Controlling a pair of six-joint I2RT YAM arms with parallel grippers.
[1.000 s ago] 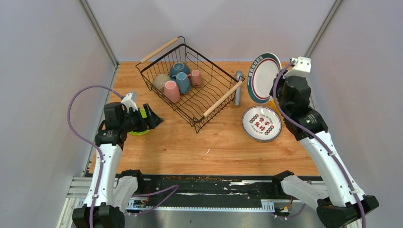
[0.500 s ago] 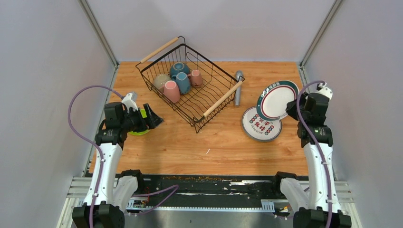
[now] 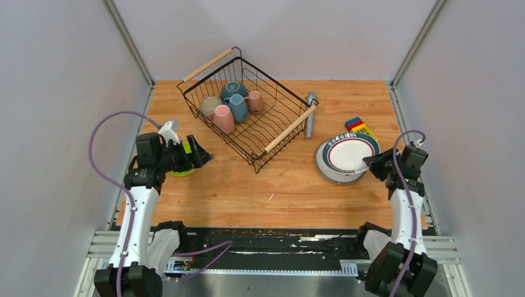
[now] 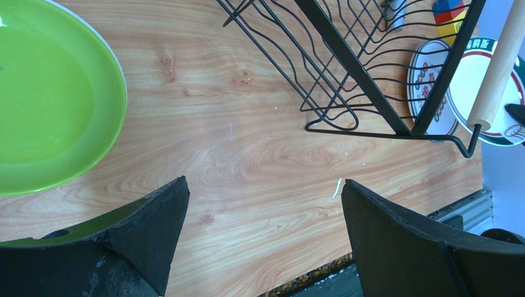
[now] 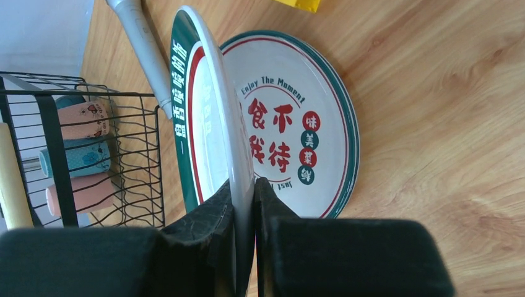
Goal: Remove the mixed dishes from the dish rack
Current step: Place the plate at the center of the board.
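Observation:
The black wire dish rack (image 3: 282, 99) stands at the back centre, holding two pink mugs (image 3: 224, 119), a blue mug (image 3: 238, 108), a teal bowl (image 3: 234, 90) and a beige bowl (image 3: 210, 106). My right gripper (image 3: 370, 166) is shut on the rim of a white plate with a teal and red rim (image 3: 350, 153) (image 5: 210, 111). It holds that plate low and nearly flat over a second patterned plate (image 3: 323, 167) (image 5: 297, 124) lying on the table. My left gripper (image 3: 199, 153) (image 4: 265, 204) hangs open and empty beside the lime-green plate (image 3: 179, 170) (image 4: 43, 105).
A grey cylinder (image 3: 311, 114) lies between the rack and the plates. A yellow-red-blue toy block (image 3: 359, 127) sits just behind the plates. The rack's near corner and a wooden handle (image 4: 498, 68) lie ahead of my left gripper.
My right arm swung the patterned plate down from upright at the back right to low and nearly flat over the other plate, uncovering the toy block. The left arm has not moved.

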